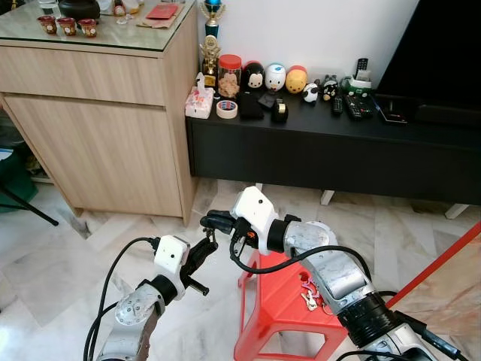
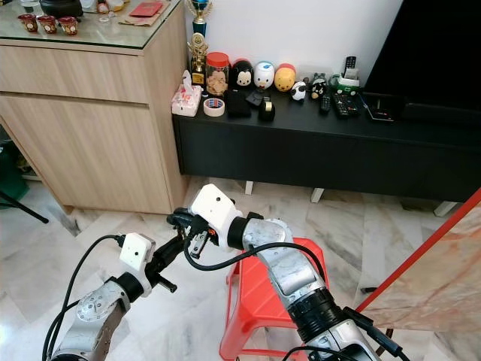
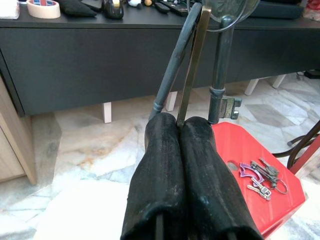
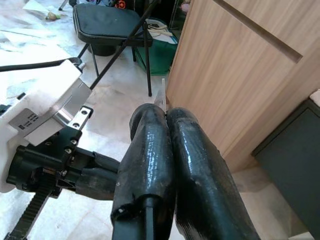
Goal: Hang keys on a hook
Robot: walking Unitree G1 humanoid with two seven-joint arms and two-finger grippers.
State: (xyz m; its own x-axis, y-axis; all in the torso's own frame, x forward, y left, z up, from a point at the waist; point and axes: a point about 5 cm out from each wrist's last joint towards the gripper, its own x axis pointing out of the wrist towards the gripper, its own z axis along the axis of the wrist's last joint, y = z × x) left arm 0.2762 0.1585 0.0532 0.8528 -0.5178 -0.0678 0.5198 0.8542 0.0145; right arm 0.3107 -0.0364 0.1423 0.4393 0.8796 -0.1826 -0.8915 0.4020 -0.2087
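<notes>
A bunch of keys (image 3: 260, 179) lies flat on the red stool (image 3: 235, 150).

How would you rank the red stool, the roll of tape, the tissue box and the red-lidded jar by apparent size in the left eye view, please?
1. Red stool, by far.
2. Tissue box and red-lidded jar look about alike; I would not rank them.
3. Roll of tape, smallest.
The stool is nearer the camera, which inflates it.

Support: red plastic stool (image 1: 264, 301) on marble floor (image 1: 68, 256).
On stool: bunch of small metal keys with purple tag (image 3: 261, 178), lying flat near one edge.
</notes>
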